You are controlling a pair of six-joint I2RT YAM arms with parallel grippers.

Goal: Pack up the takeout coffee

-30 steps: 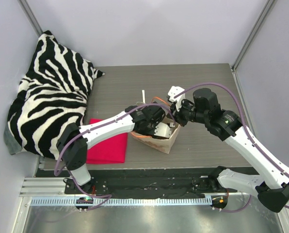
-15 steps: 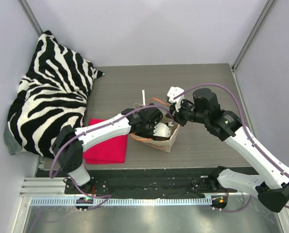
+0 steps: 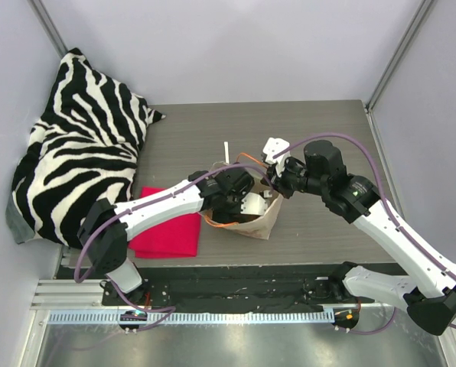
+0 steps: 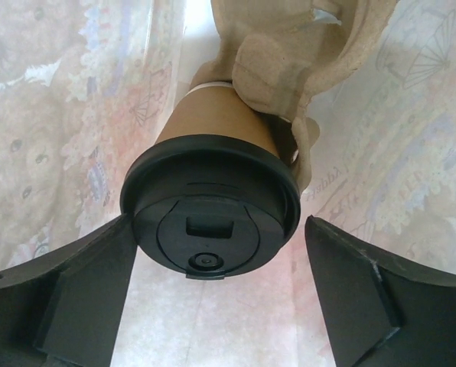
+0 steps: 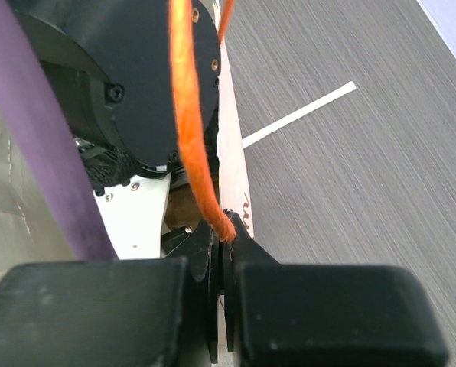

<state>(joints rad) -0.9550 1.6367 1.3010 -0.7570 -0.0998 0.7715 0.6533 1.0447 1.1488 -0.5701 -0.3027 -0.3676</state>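
The left wrist camera looks down inside the kraft paper bag point(image 4: 412, 138). There the left gripper point(image 4: 218, 225) has its jaws spread wide and grasps nothing. Between its two dark fingers point(image 4: 75, 298), at the centre of that view, is the takeout coffee point(image 4: 210, 206), a brown paper cup with its black lid facing the camera. The cup sits in a pocket of the tan pulp carrier point(image 4: 281, 53), which rises behind it toward 12 o'clock. The finger at 4 o'clock stands clear of the lid. Whether the finger at 8 o'clock touches the lid's rim cannot be told.

The right wrist camera shows the right gripper point(image 5: 226, 229) clenched on the bag's rim, where the orange handle point(image 5: 193, 130) meets it. Beyond, at 2 o'clock, a thin white stick point(image 5: 301, 115) lies on the grey table point(image 5: 366, 191).

Only the overhead view gives the layout. The bag sits mid-table, with the left arm reaching in from 8 o'clock and the right arm from 4 o'clock. The left arm hides the cup and carrier there. A red cloth point(image 3: 171, 229) lies just beside the bag at 8 o'clock. A zebra-striped pillow point(image 3: 79, 145) fills the far left at 10 o'clock.
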